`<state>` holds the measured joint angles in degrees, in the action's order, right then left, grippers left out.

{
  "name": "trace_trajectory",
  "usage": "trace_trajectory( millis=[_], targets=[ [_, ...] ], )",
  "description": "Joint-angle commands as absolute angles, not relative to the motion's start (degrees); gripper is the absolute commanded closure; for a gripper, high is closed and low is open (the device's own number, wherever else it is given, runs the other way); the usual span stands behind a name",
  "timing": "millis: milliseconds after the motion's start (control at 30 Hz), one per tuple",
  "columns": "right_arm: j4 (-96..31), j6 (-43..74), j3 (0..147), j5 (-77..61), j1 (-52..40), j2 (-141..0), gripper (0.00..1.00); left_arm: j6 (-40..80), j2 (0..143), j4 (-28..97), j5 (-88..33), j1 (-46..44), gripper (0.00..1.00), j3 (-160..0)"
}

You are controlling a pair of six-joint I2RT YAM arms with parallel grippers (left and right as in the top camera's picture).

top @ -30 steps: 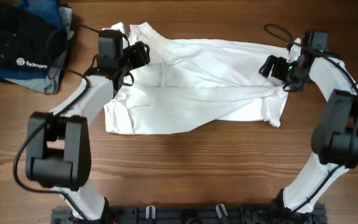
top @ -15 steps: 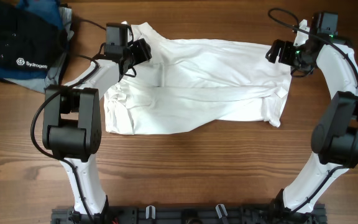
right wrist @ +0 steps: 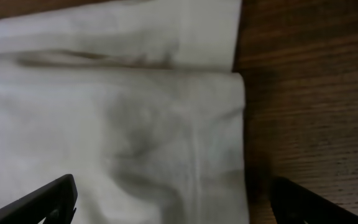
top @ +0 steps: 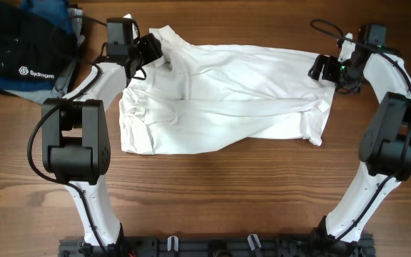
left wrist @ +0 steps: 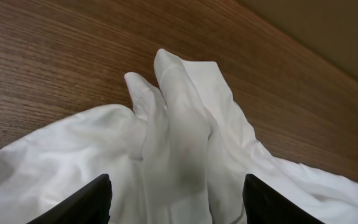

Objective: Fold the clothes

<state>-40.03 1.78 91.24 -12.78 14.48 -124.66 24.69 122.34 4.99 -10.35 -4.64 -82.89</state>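
The white garment (top: 227, 93) lies flat across the upper middle of the overhead frame, long axis running left to right. The left gripper (top: 150, 51) hangs with jaws parted and empty over its bunched upper-left corner, the right gripper (top: 322, 68) spread wide and empty at its upper-right edge, so each arm sits nearest its own end.

"Sydrogen" logo (top: 31, 72) on dark stack (top: 13, 39)
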Motion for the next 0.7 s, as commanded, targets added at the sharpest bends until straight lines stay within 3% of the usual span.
trace_trajectory(
  millis=[0,467,533,567,667],
  targets=[
    [-40.21,0.84,94.06,-12.45,15.66,-127.20,0.00,24.86,122.87,5.17,-11.70,-4.60,0.32,-83.94],
    [-28.82,0.05,95.96,-13.74,15.46,-128.16,0.00,24.84,122.87,8.86,-12.16,-4.64,0.32,-83.92],
    [-28.29,0.03,95.96,-16.03,15.38,-128.18,0.07,24.84,122.87,8.86,-12.16,-4.64,0.32,-83.92],
    [-28.08,0.05,95.96,-17.45,15.20,-128.49,0.16,24.86,122.87,8.84,-12.16,-4.64,0.32,-83.94],
    [-28.53,-0.12,95.96,-18.50,14.52,-129.49,0.22,24.86,122.87,8.95,-12.16,-4.64,0.32,-83.94]
  ],
)
